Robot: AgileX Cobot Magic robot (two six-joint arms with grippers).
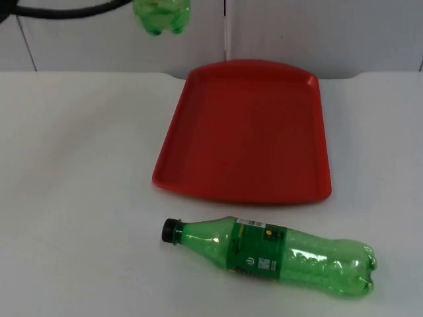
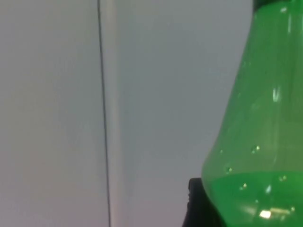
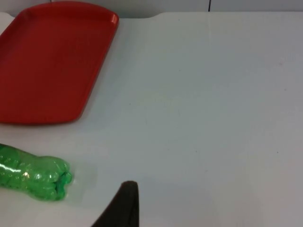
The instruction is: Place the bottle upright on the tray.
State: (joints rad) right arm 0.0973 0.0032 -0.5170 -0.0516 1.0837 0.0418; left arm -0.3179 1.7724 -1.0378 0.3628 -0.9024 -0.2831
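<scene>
A green bottle with a black cap lies on its side on the white table, in front of the red tray, cap pointing left. Its base end shows in the right wrist view, with the tray beyond it. My right gripper hovers over the table to the right of that base, apart from it. A second green bottle hangs in the air before the back wall, left of the tray. My left gripper is shut on this bottle, which looms close in the left wrist view.
The grey partition wall stands right behind the tray's far edge. Nothing stands on the tray. White table top stretches to the left and to the right of the tray.
</scene>
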